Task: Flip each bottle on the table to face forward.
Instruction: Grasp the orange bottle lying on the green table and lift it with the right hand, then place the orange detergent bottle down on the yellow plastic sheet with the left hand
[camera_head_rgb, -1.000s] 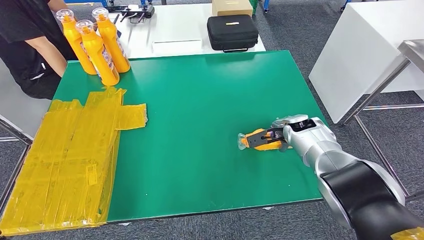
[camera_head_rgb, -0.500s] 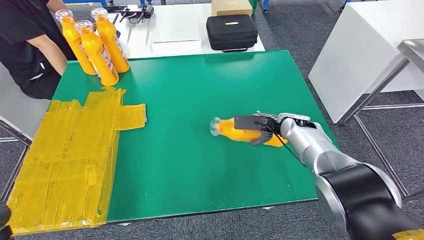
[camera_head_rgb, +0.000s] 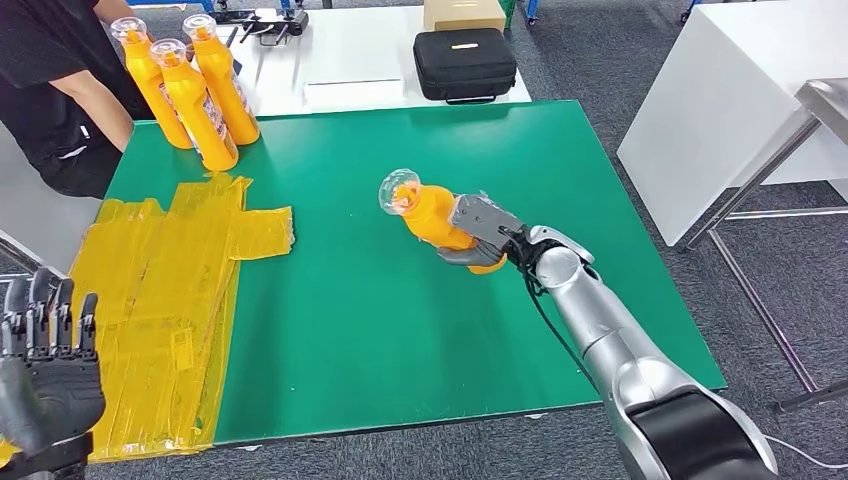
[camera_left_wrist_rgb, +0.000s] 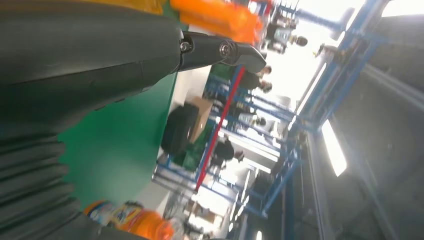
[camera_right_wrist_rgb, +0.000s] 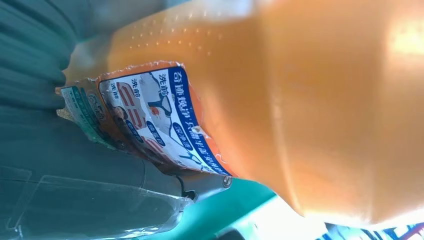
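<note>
I am holding one bottle in my right hand, with the fingers wrapped around its orange body, and I am lifting it over the middle of the green desk. A second ago this bottle was lying flat near the right edge of the desk, with its clear cap pointing to the left; now it is tilted, the cap is raised toward the camera, and the hand has carried it further in from the edge. I think this means the flip is in progress: the bottle is picked up but it is not yet standing, and I cannot tell from the head view which side will face forward. In the right wrist view the blue and white label is showing close to my palm. My left hand has come into view at the near left corner, over the yellow tape sheet; its fingers are straight and apart, and it is holding nothing. Counting the bottles, there are four: the one in my hand and three upright bottles standing together at the far left corner, beside a person in black.
</note>
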